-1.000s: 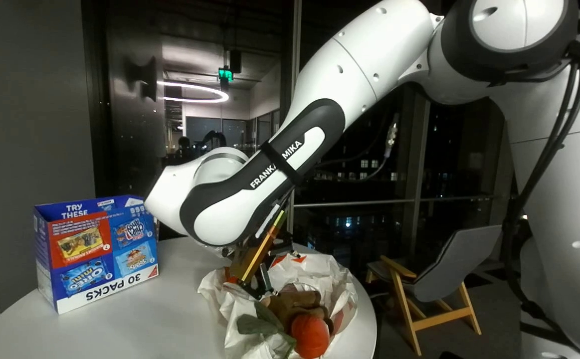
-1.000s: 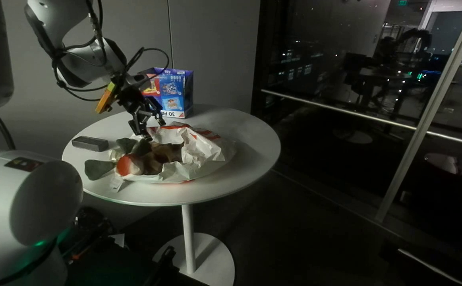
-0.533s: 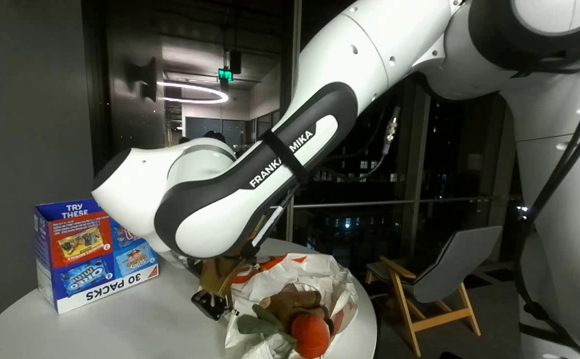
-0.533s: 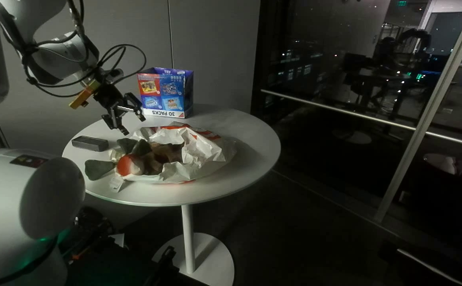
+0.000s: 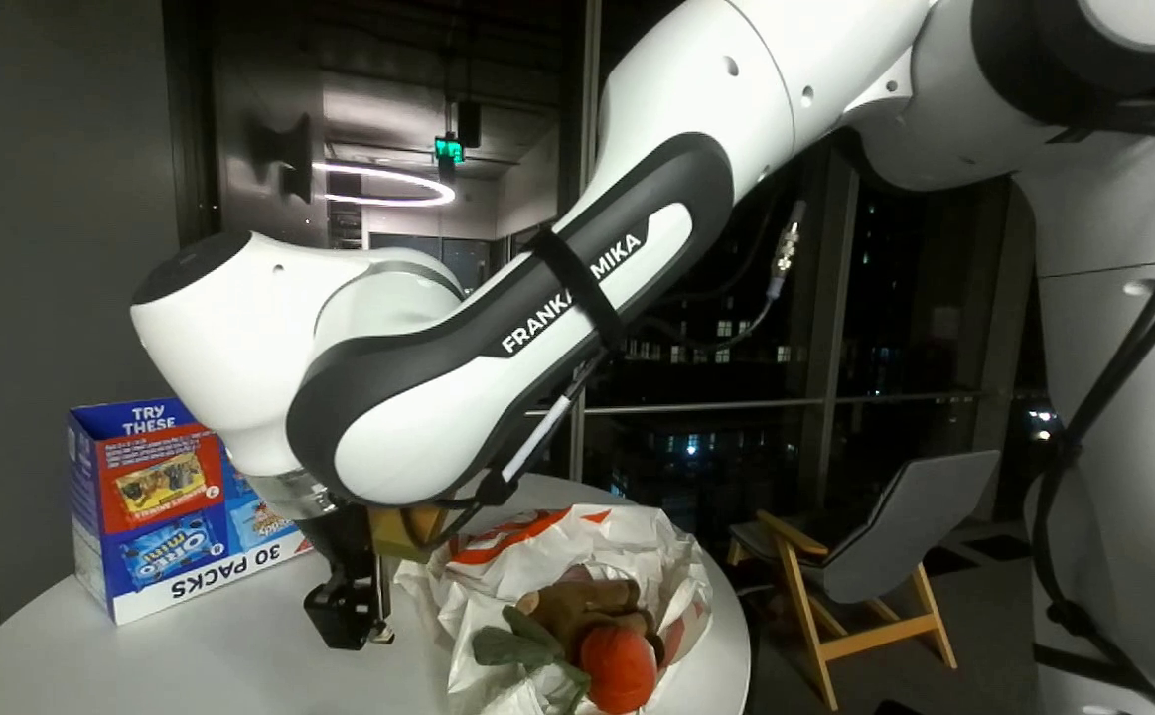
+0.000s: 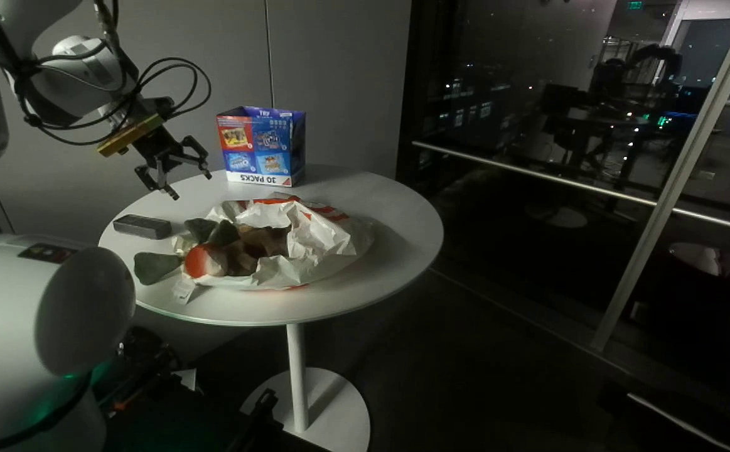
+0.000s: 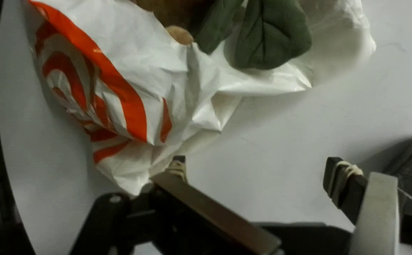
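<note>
A brown, green-leaved plush toy [image 5: 587, 608] is partly enclosed by a crumpled, orange-striped white plastic bag [image 7: 156, 79] on the round table [image 6: 396, 229].

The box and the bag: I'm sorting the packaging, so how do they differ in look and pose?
The box has flat, stiff-looking sides; the bag is crumpled. The box is mainly blue and red; the bag is white with orange-red markings. The box stands, its "30 PACKS" lettering upside down; the bag lies slumped. Both rest on the white table.
</note>
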Controlling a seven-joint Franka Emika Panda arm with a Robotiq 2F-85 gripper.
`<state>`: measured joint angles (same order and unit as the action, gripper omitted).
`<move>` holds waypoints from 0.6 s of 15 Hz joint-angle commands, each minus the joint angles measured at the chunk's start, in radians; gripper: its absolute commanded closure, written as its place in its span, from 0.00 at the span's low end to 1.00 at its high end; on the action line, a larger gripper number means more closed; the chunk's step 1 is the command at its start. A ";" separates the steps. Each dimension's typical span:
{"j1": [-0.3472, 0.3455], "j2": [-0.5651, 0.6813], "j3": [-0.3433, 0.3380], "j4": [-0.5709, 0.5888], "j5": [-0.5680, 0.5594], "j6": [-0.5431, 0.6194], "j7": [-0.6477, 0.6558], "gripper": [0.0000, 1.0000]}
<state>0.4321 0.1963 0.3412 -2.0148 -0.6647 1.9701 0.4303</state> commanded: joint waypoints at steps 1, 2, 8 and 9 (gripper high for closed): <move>0.001 0.054 0.006 0.034 -0.003 0.113 -0.152 0.00; 0.006 0.063 0.010 0.033 0.001 0.145 -0.185 0.00; 0.025 0.044 0.065 -0.027 0.094 0.265 -0.435 0.00; 0.024 0.041 0.077 -0.028 0.125 0.272 -0.492 0.00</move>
<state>0.4583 0.2696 0.3925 -2.0224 -0.6101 2.2028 0.0878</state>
